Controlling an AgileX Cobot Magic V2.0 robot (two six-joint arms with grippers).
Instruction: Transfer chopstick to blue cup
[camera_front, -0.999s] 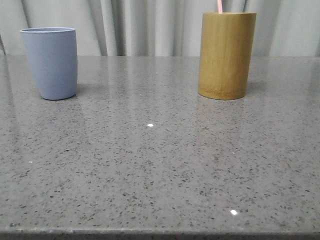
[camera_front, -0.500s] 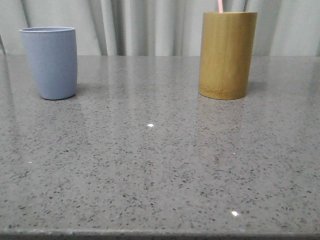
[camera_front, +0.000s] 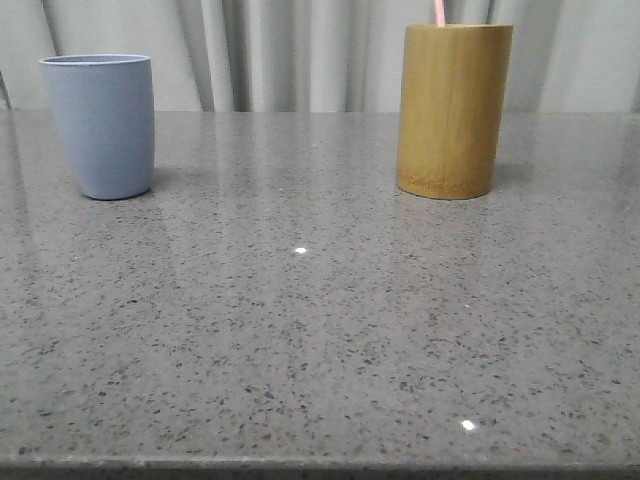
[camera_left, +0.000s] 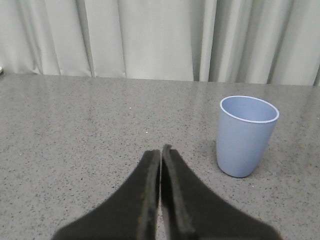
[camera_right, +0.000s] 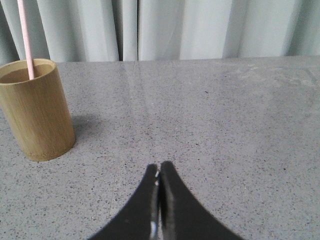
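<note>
The blue cup (camera_front: 100, 125) stands upright at the far left of the grey speckled table; the left wrist view shows it empty (camera_left: 246, 135). A pale pink chopstick (camera_front: 440, 12) sticks up out of the taller bamboo cylinder (camera_front: 452, 108) at the far right, and it also shows in the right wrist view (camera_right: 25, 37) inside the bamboo cylinder (camera_right: 36, 109). My left gripper (camera_left: 161, 150) is shut and empty, short of the blue cup and to its side. My right gripper (camera_right: 159, 166) is shut and empty, apart from the bamboo cylinder. Neither gripper shows in the front view.
The table's front edge (camera_front: 320, 464) runs along the bottom of the front view. Pale grey curtains (camera_front: 300, 50) hang behind the table's far edge. Nothing else stands on the table.
</note>
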